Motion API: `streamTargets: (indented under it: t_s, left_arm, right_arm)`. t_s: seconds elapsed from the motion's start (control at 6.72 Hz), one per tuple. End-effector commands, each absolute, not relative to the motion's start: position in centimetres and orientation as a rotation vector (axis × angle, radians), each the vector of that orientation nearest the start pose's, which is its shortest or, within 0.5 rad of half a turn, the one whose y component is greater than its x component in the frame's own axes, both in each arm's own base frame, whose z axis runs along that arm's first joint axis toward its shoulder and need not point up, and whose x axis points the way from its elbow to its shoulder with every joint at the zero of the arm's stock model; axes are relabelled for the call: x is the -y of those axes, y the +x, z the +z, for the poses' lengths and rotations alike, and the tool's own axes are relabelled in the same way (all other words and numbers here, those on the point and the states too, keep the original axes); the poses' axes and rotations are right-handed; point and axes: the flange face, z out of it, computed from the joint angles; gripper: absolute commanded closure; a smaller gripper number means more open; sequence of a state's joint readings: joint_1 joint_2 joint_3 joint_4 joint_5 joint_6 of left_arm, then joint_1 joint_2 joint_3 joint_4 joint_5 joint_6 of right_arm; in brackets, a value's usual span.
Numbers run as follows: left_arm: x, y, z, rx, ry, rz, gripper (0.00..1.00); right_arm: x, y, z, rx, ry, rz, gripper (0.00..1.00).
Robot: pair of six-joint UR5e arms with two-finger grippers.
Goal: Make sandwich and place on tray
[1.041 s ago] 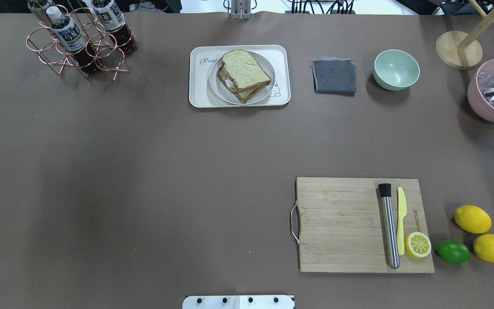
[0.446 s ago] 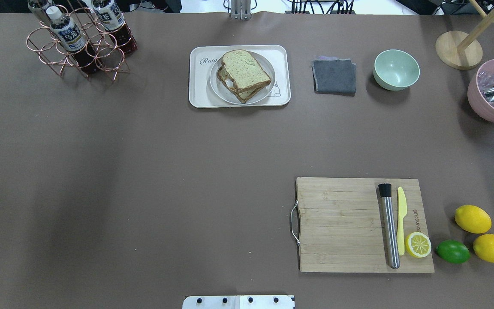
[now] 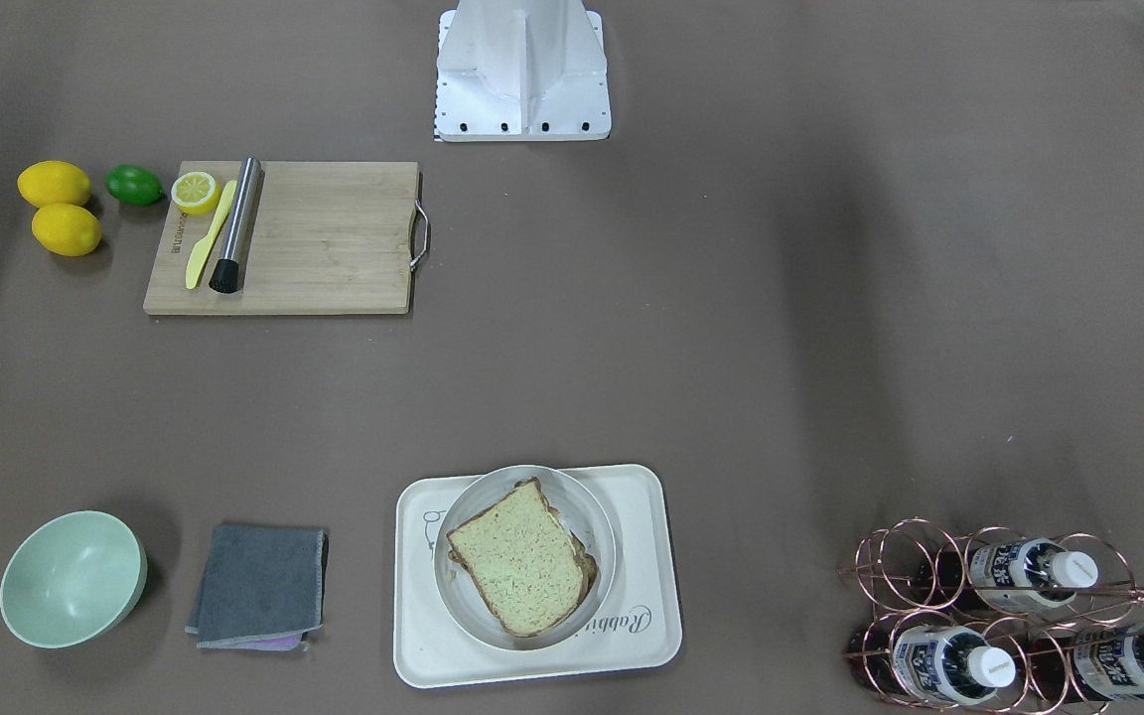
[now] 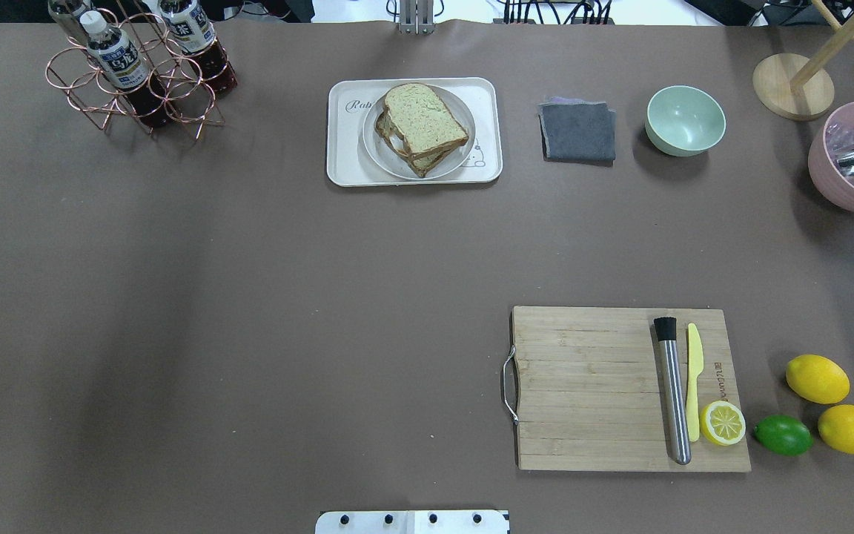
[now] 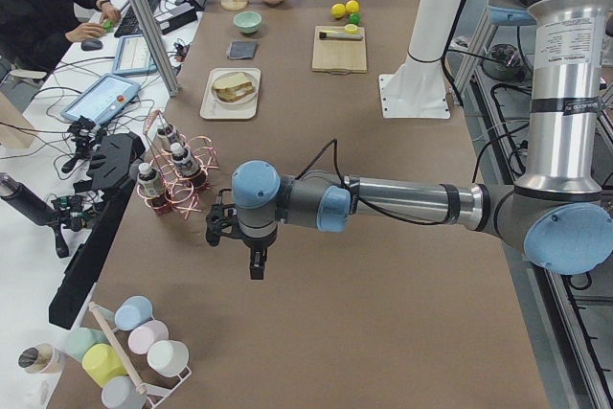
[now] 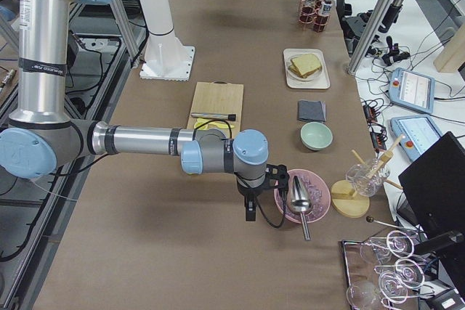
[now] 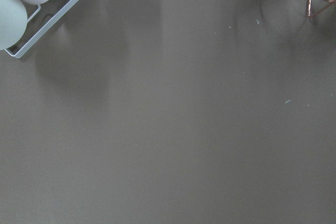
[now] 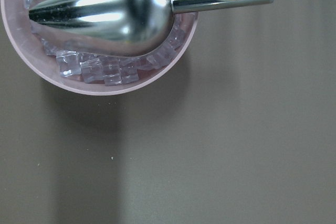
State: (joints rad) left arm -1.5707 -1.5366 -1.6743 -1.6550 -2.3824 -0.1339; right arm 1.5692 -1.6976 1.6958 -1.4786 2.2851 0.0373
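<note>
Tray [image 4: 342,172]: far side of the table, long axis along its length.
Plate [image 4: 373,152]: on the tray.
Sandwich [image 4: 423,122]: assembled, on the plate.
Left gripper [image 5: 254,261]: well apart; opening can't be told.
Right gripper [image 6: 250,208]: opposite end, likewise; neither clearly nearer.

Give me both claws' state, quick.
Left claw: cannot be told, side view only.
Right claw: cannot be told, side view only.

The brown table [image 4: 249,297] carries a tray [image 4: 342,152] at its far edge, a bottle rack [image 4: 93,104] left of it, and a cloth [image 4: 579,132], a green bowl [image 4: 685,119] and a pink bowl [image 4: 826,182] to its right. Nearer lie a board [image 4: 583,386], two lemons [image 4: 817,378] and a lime [image 4: 783,434].
</note>
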Motion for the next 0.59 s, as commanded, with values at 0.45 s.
streamTargets:
  t_s: [0.45]
  left_arm:
    - [48.81,-6.12,61.24,-0.817,0.102,-0.065,0.02]
  right_arm:
    - [44.97,6.70,64.83,0.720,0.075,-0.001,0.00]
